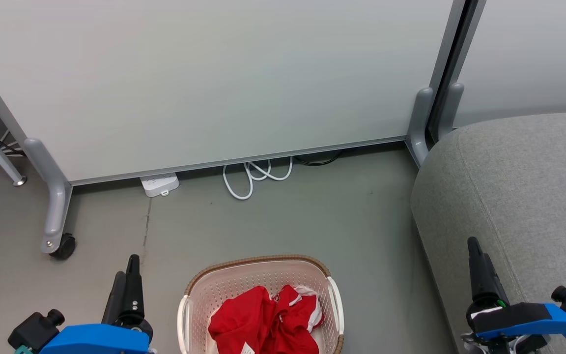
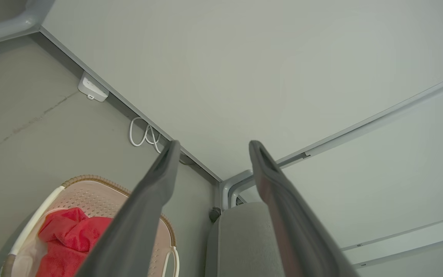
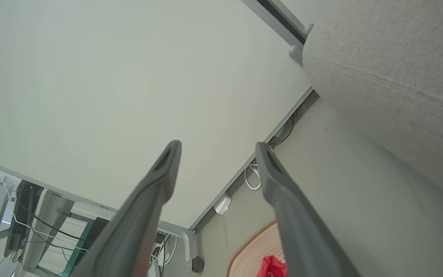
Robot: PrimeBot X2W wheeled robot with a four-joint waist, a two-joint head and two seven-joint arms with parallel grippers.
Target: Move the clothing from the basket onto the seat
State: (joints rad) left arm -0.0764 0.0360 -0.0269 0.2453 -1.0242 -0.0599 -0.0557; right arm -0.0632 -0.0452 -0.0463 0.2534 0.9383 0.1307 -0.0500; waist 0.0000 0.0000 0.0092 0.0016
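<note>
While gaping wide and empty like right gripper, swing likely-nearer left gripper rightward to red clothing in laundry basket.

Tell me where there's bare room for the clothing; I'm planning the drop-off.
The seat is bare beyond the right pincer. The floor between basket and seat is free. Crowded: white cable and power strip by the partition.

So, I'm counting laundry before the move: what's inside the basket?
Crumpled red clothing with white trim lies in the basket. The basket's floor beneath the fabric is covered, so the number of pieces cannot be told.
</note>
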